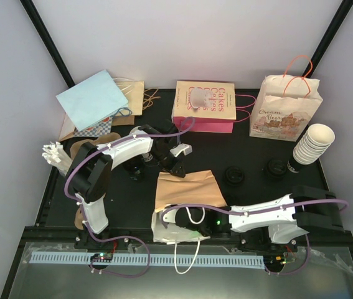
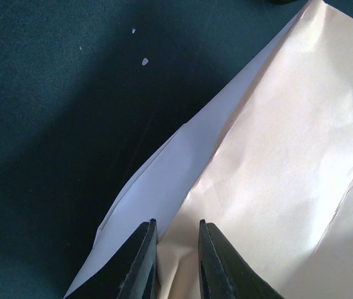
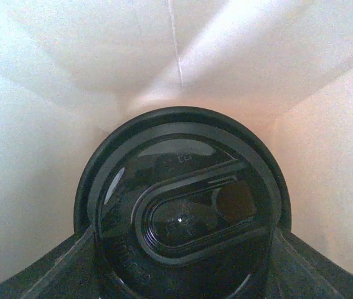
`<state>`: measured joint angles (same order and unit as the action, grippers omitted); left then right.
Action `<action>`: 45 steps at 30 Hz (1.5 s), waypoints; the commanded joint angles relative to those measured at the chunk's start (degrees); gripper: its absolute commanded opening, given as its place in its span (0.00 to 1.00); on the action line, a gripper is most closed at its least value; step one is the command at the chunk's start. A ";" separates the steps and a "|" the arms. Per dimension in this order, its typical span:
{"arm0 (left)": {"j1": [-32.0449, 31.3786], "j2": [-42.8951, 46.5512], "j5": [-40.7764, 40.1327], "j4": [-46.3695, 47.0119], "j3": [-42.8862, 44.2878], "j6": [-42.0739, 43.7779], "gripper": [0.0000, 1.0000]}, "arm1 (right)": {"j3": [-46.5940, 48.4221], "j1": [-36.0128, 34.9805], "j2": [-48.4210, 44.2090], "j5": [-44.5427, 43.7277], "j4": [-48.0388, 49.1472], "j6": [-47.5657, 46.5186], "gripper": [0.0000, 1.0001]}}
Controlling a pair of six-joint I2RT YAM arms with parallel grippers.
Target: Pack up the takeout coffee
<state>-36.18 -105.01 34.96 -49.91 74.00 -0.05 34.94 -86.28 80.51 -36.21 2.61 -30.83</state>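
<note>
Right wrist camera: the right gripper [image 3: 182, 265] is clamped on the takeout coffee [image 3: 182, 156], its two fingers [image 3: 51, 274] pressed against the cup top at 9 and 3 o'clock. Only the round black lid [image 3: 185, 212] shows, its oval sip panel facing the lens; the cup beneath is hidden. White paper walls close in on every side. The drink sits inside the brown paper bag [image 1: 188, 187], short of the creased bottom at 12 o'clock.

Seen from the top external camera, that bag is propped up at a tilt near the middle of the black table [image 1: 251, 149]. Its mouth is at 6 o'clock, toward the arm bases, and the right arm reaches in from 3 o'clock. A white cord handle [image 1: 185, 258] trails out of the mouth toward 6 o'clock.

At the bag's closed end, 12 o'clock, the left gripper [image 2: 177, 249] has its fingers drawn nearly together. They nip the paper where the tan face meets the white side fold.

Around them, spare black lids [image 1: 234, 176] lie on the table at 3 o'clock of the bag. A leaning stack of cream cups [image 1: 313, 143] stands at 2 o'clock and an illustrated paper bag with orange handles [image 1: 285, 109] at 1 o'clock. A pink "Cakes" bag [image 1: 204, 106] stands at 12 o'clock, and a pale blue bag [image 1: 92, 99] at 10 o'clock.
</note>
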 commanded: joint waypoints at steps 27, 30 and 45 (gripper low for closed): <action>-1.78 0.16 6.63 -7.22 -2.32 0.07 0.20 | -0.16 6.71 13.20 6.10 -21.72 5.23 0.41; -1.72 0.24 6.64 -7.13 -2.58 0.05 0.19 | 0.10 6.66 13.85 6.25 -21.95 5.25 0.41; -1.70 0.59 6.73 -6.87 -2.98 -0.24 0.20 | 0.39 6.82 14.04 7.02 -22.50 4.93 0.40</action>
<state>-35.97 -105.01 33.89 -48.03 73.36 -0.03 41.06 -84.29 86.56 -36.86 0.67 -28.34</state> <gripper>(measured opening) 0.197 0.644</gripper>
